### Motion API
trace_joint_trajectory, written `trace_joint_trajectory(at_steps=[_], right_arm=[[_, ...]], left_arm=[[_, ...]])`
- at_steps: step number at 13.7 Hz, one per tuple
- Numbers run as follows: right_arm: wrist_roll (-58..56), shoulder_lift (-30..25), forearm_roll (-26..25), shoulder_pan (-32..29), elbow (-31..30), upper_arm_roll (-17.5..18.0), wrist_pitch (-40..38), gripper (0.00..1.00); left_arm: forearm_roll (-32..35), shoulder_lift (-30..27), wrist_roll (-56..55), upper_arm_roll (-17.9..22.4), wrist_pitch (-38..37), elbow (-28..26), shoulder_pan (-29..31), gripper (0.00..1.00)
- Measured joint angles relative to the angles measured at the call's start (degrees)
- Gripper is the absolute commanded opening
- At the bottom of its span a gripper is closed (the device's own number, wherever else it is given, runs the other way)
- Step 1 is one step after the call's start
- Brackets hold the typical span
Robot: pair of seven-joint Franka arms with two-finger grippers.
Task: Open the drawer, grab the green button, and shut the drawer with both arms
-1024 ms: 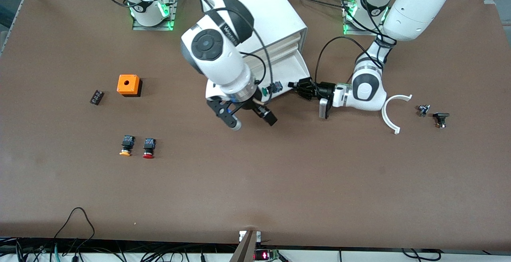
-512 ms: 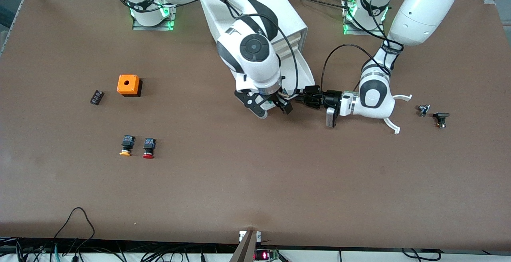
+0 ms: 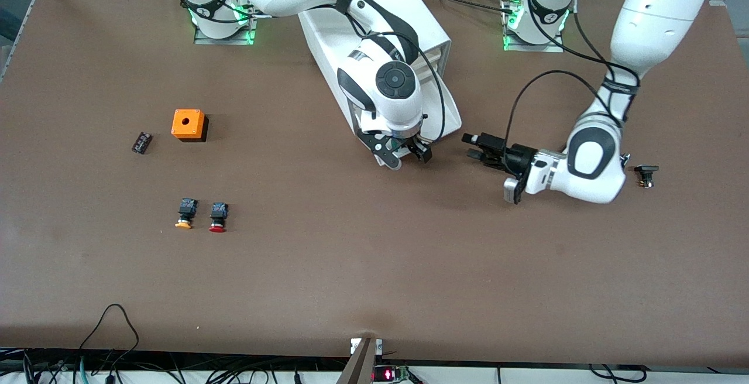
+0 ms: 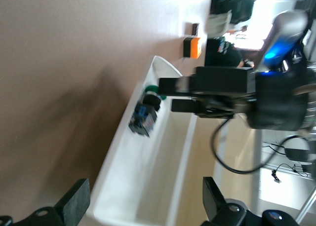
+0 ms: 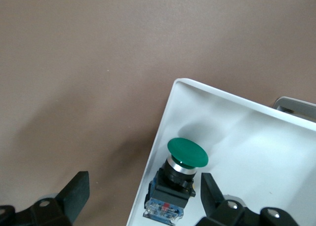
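Now my left gripper (image 3: 471,145) has let go and backed off the open drawer (image 3: 447,116), jaws spread; my right gripper (image 3: 404,156), jaws spread too, hovers over the button (image 5: 185,159).

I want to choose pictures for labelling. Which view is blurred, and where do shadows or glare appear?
Left wrist view: motion-smeared; the green button in the drawer looks soft, with window glare at one edge. Right wrist view: sharp, and the button's cap shadows the drawer's wall. Front view: even light, soft shadows under the arms.
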Motion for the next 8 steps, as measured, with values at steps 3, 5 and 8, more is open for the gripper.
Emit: trace_joint_trajectory(at_steps=[3, 5, 8], right_arm=[[1.45, 0.91, 0.00, 0.74, -0.64, 0.00, 0.02, 1.00], [2.37, 1.38, 0.00, 1.00, -0.69, -0.01, 0.04, 0.86], [2.59, 1.65, 0.00, 1.20, -0.98, -0.02, 0.04, 0.47]], left_arm=[[11.13, -0.74, -14.83, -0.04, -7.55, 10.22, 0.41, 1.00], [17.18, -1.01, -22.62, -0.09, -11.73, 16.11, 0.32, 1.00], [24.11, -1.73, -31.28, -0.40, -15.64, 21.96, 0.24, 1.00]])
